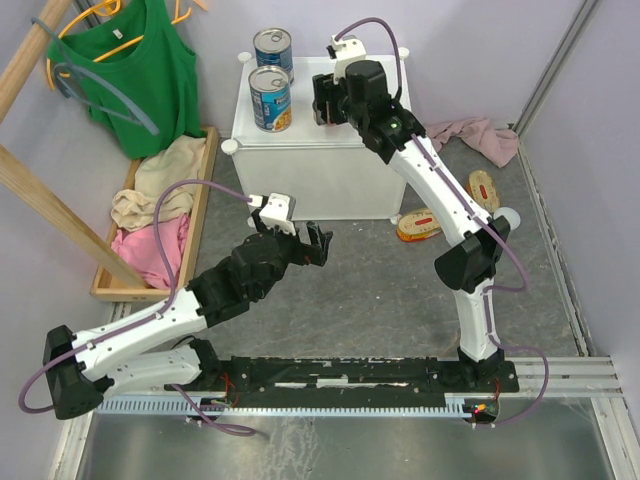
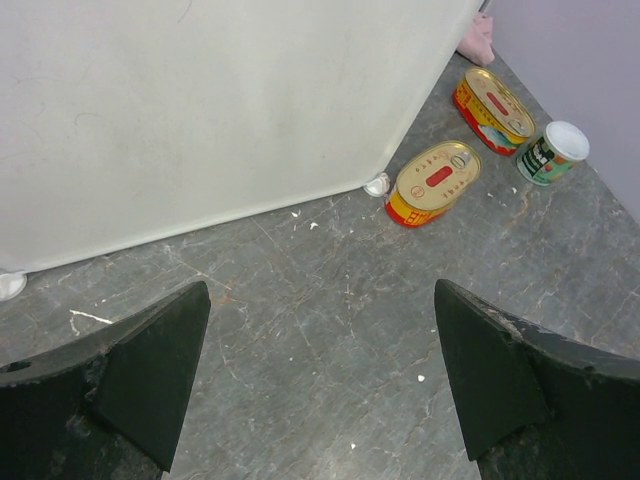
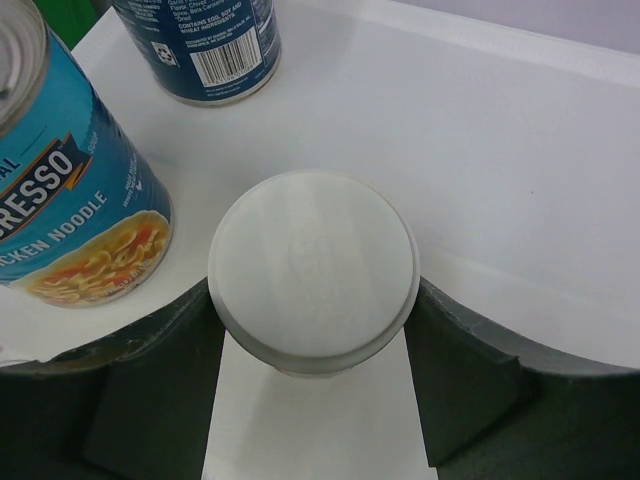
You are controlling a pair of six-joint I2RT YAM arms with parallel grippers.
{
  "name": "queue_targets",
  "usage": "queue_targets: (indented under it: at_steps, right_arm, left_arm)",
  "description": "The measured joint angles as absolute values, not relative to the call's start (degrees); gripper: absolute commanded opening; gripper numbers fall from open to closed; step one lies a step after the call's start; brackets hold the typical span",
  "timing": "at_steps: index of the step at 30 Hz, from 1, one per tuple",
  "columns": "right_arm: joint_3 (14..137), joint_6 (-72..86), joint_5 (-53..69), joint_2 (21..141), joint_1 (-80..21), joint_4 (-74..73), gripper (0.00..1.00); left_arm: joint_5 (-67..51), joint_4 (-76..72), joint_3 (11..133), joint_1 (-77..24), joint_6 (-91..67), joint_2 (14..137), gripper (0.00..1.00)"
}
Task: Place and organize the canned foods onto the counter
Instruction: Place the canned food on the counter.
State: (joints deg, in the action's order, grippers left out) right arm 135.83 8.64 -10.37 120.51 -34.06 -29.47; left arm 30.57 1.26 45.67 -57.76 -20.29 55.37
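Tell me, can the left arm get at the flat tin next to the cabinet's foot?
Probably yes: the left tool is open and only bare floor lies between it and the tin; the cabinet foot crowds one side.

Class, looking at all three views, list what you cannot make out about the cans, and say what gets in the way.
The held white-topped can: right wrist view shows only its lid; label and base hidden beneath, so whether it touches the counter is unclear. From above, the right gripper covers it.
The other small can: top view, partly behind the right arm.
The nearer tall can: right wrist view, label cut by the frame edge.
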Motion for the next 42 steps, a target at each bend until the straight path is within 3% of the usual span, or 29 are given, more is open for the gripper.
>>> queue_targets:
  at_steps: [9,14,42]
  right_arm:
    - [135.0,8.0,-9.4,120.9,-34.1,-26.7,0.79]
    - [134.1,8.1,-8.1,120.8,-34.1,-27.5,0.86]
    - [121.4,8.1,-7.6,110.4,-34.2,-28.1,0.91]
  left_arm:
    - [31.4,0.6,45.7,-57.8,-20.3,55.5,0.99]
    - [31.4,0.8,45.7,-57.8,-20.3,55.5,0.99]
    - [32.8,4.2,46.2,-58.2,-20.3,55.0,0.99]
